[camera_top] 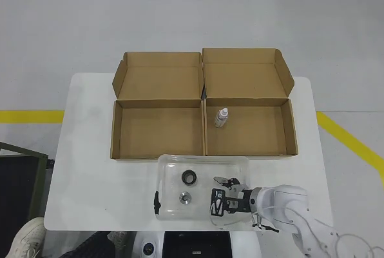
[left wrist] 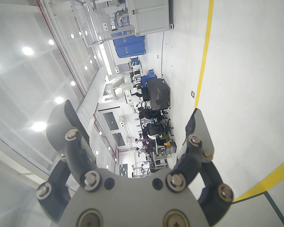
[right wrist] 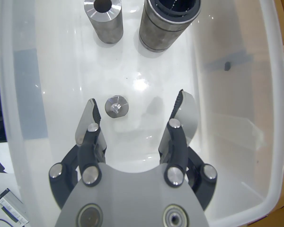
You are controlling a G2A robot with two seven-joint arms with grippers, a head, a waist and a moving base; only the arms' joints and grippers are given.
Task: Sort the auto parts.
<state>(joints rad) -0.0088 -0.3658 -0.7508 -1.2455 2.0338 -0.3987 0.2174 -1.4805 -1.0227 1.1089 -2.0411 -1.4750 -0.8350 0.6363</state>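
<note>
Fingers of the left gripper (left wrist: pixel 132 106) stand spread apart with nothing between them, pointed out at a workshop hall. On the white table with rounded corners (camera_top: pixel 82 161), two open brown cardboard boxes sit side by side on the far half with their lids folded back. First comes the left cardboard box (camera_top: pixel 156 132), then the right cardboard box (camera_top: pixel 249 138), where a small white bottle-shaped part (camera_top: pixel 221 117) lies near its left wall. Close against their near walls rests a clear plastic bin (camera_top: pixel 201 159). In the bin's left part a plain steel cylinder with a bored centre (right wrist: pixel 104 17) and a wider steel cylinder with a black-ringed mouth (right wrist: pixel 169 15) stand upright, near each other but apart. Farther right, the right gripper (right wrist: pixel 137 96) hangs inside the bin with its fingers released. A small round steel stud (right wrist: pixel 116 107) lies on the bin floor just beside one fingertip.
</note>
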